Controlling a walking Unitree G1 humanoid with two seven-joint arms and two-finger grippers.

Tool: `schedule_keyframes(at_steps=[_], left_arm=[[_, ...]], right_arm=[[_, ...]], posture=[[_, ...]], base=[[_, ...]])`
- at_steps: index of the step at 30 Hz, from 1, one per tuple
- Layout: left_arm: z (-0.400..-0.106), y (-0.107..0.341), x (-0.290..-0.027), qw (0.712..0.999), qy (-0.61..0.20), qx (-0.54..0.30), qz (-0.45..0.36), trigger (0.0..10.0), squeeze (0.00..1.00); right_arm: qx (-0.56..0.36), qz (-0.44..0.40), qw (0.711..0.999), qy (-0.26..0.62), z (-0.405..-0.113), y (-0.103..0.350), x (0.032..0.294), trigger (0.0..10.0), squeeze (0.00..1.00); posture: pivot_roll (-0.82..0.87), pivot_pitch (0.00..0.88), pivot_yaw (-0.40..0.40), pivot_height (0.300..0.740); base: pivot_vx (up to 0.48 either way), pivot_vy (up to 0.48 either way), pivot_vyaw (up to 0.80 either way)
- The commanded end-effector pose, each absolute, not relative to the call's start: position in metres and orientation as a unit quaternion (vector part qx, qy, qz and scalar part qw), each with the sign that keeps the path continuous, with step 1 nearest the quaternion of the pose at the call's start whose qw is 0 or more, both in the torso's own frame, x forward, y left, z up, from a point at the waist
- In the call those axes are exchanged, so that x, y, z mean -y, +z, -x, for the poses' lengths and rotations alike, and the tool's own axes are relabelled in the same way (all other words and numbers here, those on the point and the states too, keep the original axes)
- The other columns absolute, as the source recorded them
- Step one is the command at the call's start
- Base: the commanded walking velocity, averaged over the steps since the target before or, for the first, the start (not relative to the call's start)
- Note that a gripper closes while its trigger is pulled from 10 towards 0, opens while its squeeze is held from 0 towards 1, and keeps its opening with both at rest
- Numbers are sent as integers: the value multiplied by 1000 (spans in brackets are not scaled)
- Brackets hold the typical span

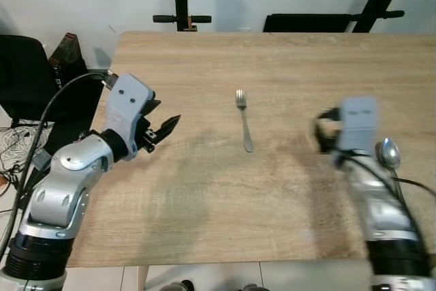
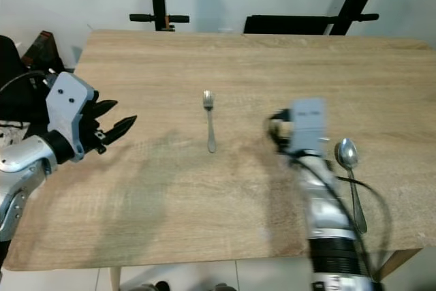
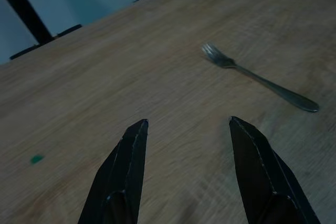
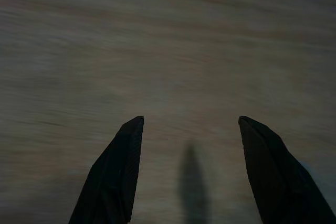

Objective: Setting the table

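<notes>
Fork (image 1: 244, 123) is lying mid-table (image 1: 204, 195), spoon (image 2: 350, 177) well right of it; I'm hovering left gripper (image 3: 188, 129) left of the fork and right gripper (image 4: 190, 129) between them, both open, empty, likely lining up grabs.

You see a black chair (image 1: 24, 73) beside the table's left edge, and cables (image 1: 15, 142), perhaps, below it.
</notes>
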State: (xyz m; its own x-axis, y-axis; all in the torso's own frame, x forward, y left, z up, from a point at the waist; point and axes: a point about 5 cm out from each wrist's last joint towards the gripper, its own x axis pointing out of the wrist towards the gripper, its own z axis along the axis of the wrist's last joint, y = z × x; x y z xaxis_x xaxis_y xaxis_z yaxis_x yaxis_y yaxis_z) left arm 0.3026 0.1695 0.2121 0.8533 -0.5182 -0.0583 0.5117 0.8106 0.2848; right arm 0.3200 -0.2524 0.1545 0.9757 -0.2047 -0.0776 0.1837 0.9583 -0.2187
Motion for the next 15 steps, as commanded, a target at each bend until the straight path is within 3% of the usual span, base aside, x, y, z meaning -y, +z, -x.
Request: schedule_keyframes(at_steps=[1, 5, 8, 15], left_arm=[[-303, 207, -173, 951, -272, 0, -148, 10000, 0], [-304, 207, -175, 950, -271, 0, -153, 10000, 0], [-304, 206, -175, 950, -272, -3, -154, 10000, 0], [-303, 205, -176, 949, -274, -5, -155, 10000, 0]], right_arm=[[-79, 108, 987, -88, -316, 143, 257, 10000, 0], [-105, 114, 984, -87, -310, 140, 273, 10000, 0], [-123, 138, 976, -118, -300, 143, 306, 10000, 0], [-166, 129, 973, -94, -285, 138, 331, 10000, 0]], posture=[[-31, 55, 51, 740], [-29, 55, 55, 740], [-29, 55, 55, 740], [-34, 60, 57, 740]], base=[[0, 0, 0], [0, 0, 0], [0, 0, 0], [0, 0, 0]])
